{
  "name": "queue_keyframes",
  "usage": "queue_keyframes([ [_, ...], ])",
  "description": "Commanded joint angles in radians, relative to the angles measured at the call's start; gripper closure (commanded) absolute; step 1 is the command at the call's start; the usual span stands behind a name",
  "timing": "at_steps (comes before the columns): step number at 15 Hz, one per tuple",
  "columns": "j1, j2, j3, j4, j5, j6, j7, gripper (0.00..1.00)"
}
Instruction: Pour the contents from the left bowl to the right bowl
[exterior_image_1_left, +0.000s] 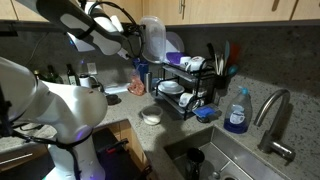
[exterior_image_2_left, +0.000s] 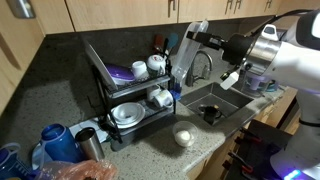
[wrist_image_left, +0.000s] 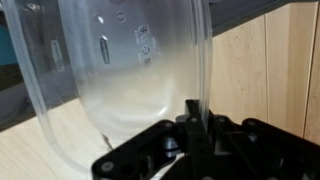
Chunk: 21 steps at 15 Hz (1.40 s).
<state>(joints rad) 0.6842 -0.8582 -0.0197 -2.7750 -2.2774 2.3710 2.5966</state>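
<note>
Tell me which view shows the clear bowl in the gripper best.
Wrist view: the clear bowl fills the frame, wall pinched in the shut gripper, though cropped. Both exterior views show it smaller, held above the counter: roughly face-on, closer to edge-on.

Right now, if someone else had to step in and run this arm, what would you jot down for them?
Gripper: shut on the rim of the glass-like bowl, which is held high and tipped on its edge.
Cream bowl: upright on the counter beside the dish rack, roughly below the lifted bowl in an exterior view.
Done: the glass-like bowl is lifted and tilted.
Unclear: whether anything has poured. The glass-like bowl looks empty.
Left: check the cream bowl, finish the pour if needed, then set the glass-like bowl down upright and let go.
</note>
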Motion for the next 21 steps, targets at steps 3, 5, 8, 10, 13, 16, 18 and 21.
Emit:
queue_keyframes([
  [3,-0.018,-0.005,0.037,0.0,-0.028,-0.048,-0.003,0.99],
  [5,-0.018,-0.005,0.043,0.0,-0.029,-0.061,-0.003,0.99],
  [8,-0.017,-0.004,0.054,0.0,-0.027,-0.079,-0.004,0.99],
  [10,-0.016,-0.005,0.06,0.0,-0.025,-0.086,-0.006,0.99],
  [13,-0.01,0.001,0.052,0.0,-0.015,-0.063,-0.006,0.99],
  [16,-0.004,0.005,0.045,0.0,-0.006,-0.047,-0.003,0.99],
  [18,0.004,0.012,0.039,0.0,0.013,-0.024,0.002,0.99],
  [21,0.055,0.022,-0.003,-0.001,0.067,0.007,0.003,0.99],
])
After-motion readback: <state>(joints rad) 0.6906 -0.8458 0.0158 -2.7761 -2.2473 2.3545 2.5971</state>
